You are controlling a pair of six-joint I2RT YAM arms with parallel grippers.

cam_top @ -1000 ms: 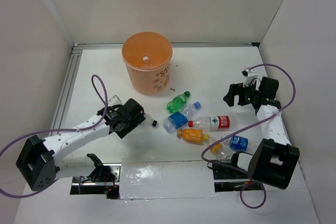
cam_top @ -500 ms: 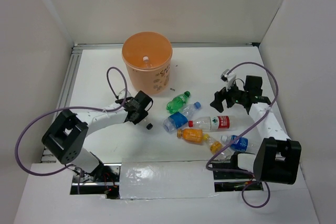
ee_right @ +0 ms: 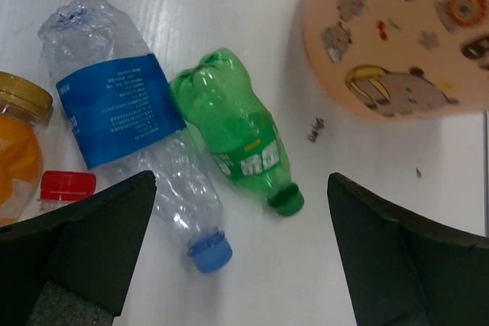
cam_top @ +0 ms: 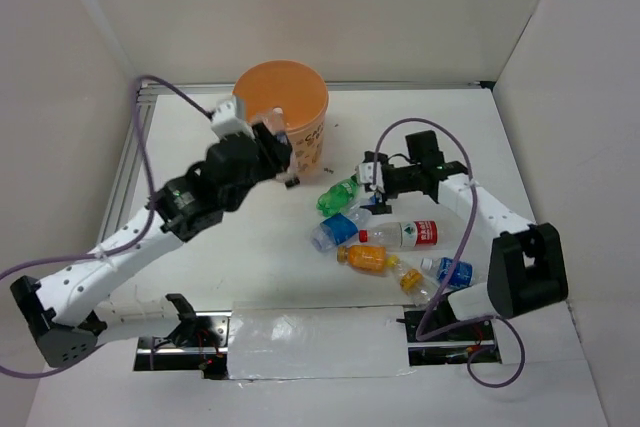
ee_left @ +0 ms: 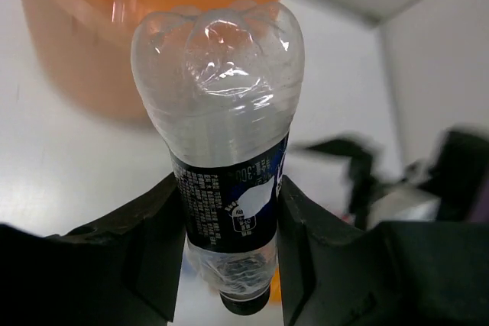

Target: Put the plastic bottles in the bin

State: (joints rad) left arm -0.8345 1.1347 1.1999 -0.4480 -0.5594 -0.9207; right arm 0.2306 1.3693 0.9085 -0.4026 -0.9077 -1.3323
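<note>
1. The tabletop (cam_top: 420, 127) is seen carrying the bin at its far side, with a cluster of plastic bottles lying near the middle.
2. The bin (cam_top: 312, 142) is stood upright and has not been moved in the last second.
3. The left pincer (ee_left: 229, 219), which a second ago lay low on the tabletop with its jaws wide, has since been closed and raised to just beside the bin's near rim.
4. The right pincer (ee_right: 238, 211) has been swung in from the right edge and is now hung over the cluster, jaws spread wide and nothing held.
5. A clear bottle with a dark label (ee_left: 218, 82) is clamped between the left pincer's fingers, base pointing at the bin. It is judged that only a short carry and a release are left for it.
6. A green bottle (ee_right: 233, 139) is framed between the right fingers, beside a blue-labelled bottle (ee_right: 114, 104). It is judged the likely next pick.
</note>
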